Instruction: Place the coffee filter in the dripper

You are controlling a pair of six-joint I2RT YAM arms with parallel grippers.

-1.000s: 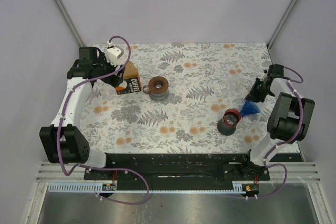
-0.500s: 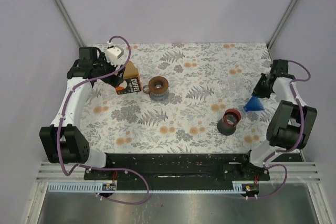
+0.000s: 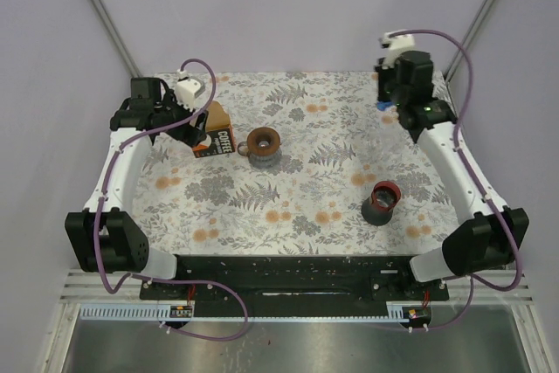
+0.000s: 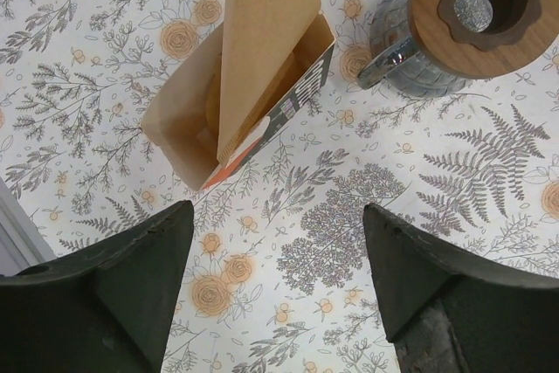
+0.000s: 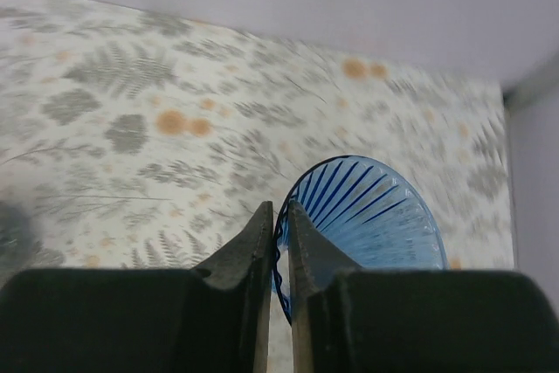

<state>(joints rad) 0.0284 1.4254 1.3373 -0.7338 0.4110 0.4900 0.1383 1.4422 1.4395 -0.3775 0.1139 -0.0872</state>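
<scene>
Only readable text was "COFFEE", printed on the dark side panel of the filter box (image 3: 215, 133).

The left end effector (image 4: 276, 246) gapes wide; the right end effector (image 5: 281, 220) (arm stretched far back) seems pinched closed.

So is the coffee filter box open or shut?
Open: in the left wrist view the filter box has no closed top, and a brown paper filter stands up out of it.
</scene>
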